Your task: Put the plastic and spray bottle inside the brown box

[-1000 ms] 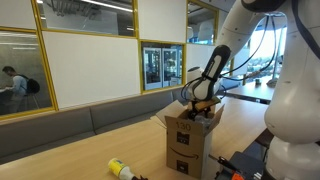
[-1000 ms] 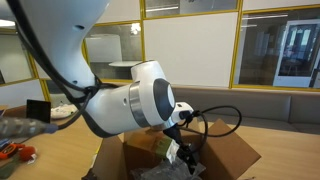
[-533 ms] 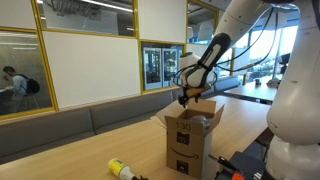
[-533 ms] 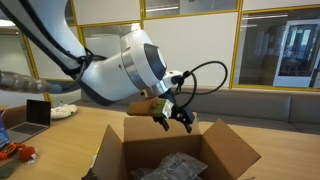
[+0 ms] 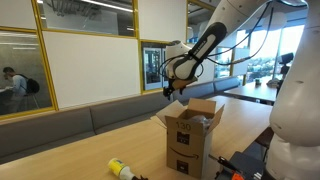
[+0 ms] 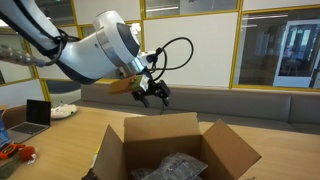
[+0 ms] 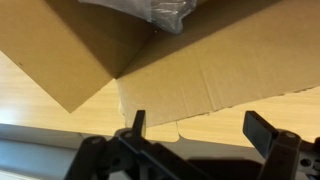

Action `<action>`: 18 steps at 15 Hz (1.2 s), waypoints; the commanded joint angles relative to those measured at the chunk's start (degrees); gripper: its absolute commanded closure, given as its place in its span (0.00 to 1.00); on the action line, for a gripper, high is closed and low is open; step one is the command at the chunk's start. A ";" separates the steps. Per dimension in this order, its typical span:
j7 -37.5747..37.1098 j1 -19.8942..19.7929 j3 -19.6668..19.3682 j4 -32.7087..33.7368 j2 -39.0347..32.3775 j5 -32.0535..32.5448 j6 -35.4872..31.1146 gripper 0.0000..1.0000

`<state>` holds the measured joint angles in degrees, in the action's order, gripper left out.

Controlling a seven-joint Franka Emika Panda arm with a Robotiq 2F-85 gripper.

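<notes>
The black pincer [image 6: 152, 96] hangs empty with its fingers [image 7: 138, 122] apart, above and just behind the tall brown cardboard box [image 6: 232, 150], whose top flaps stand open. The crumpled whitish plastic [image 6: 176, 166] lies inside the box, below the pincer. The small yellow spray bottle [image 5: 120, 169] with a white top lies on its side on the wooden table [image 5: 70, 165], well apart from the pincer
</notes>
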<state>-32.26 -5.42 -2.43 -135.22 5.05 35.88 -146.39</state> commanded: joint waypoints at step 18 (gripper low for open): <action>28.80 11.60 11.15 15.02 -24.75 -34.22 -11.51 0.00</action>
<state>-7.17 5.59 7.95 -124.43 -14.97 4.46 -156.83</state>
